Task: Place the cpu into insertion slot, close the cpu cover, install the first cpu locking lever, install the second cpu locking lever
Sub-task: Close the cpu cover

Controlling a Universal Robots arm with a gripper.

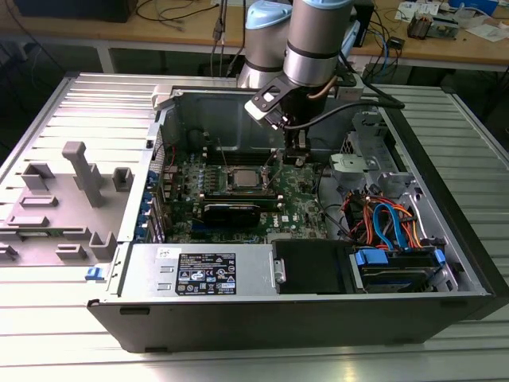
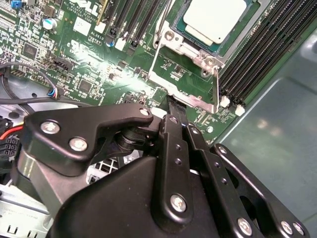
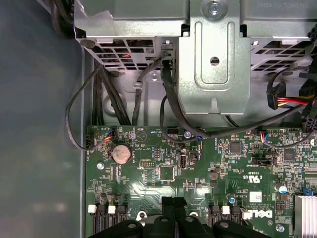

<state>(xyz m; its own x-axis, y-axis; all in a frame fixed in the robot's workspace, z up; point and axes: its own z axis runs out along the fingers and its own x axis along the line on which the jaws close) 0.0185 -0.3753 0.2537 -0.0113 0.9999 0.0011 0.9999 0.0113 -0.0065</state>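
CPU: seated in the insertion slot, silver-grey top facing up. In the exterior view the chip lies at mid-frame, inside the open computer case.

CPU cover: not closed. It is swung away from the socket and tilted, and green motherboard shows through its window.

Gripper: tip right at the cover's free edge; I cannot tell whether they touch. In the first wrist view the gripper has its two black fingers pressed together, with nothing seen between them. In the exterior view the gripper hangs just to the socket's right.

Surroundings: black memory slots flank the socket. A coin cell battery sits on the board near the metal drive cage. Blue and orange cables are at centre-right of the exterior view.
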